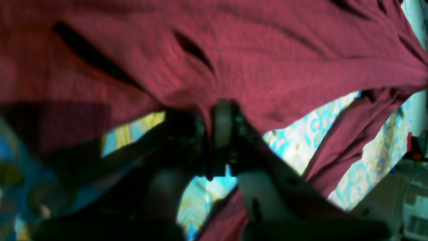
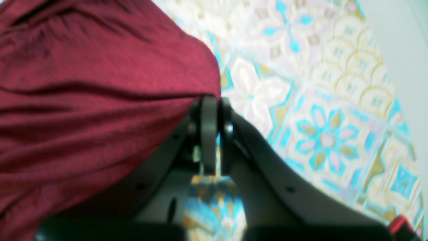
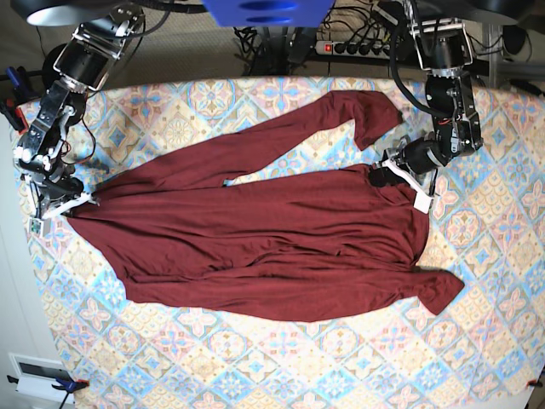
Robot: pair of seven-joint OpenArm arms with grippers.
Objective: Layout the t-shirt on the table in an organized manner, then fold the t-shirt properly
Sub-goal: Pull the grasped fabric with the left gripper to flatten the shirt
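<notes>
Shirt: the t-shirt (image 3: 264, 247) lies spread across the middle of the table (image 3: 477, 341), plain dark maroon, creased in long folds; one sleeve reaches toward the far side, another ends in a corner at the near right
Table: covered with a pastel diamond-tile floral cloth of blue, cream and pink; bare pattern shows all round the garment
Left gripper: the left gripper (image 1: 219, 139) sits at the shirt's right edge in the base view; jaws pressed together with a fold of maroon fabric caught between them
Right gripper: the right gripper (image 2: 215, 134) sits at the shirt's left corner in the base view; jaws nearly touching, pinching the cloth's edge at their tips
Writing: no brand, label or print readable on the shirt or arms
Far edge: a power strip (image 3: 353, 47) and cables lie beyond the table
</notes>
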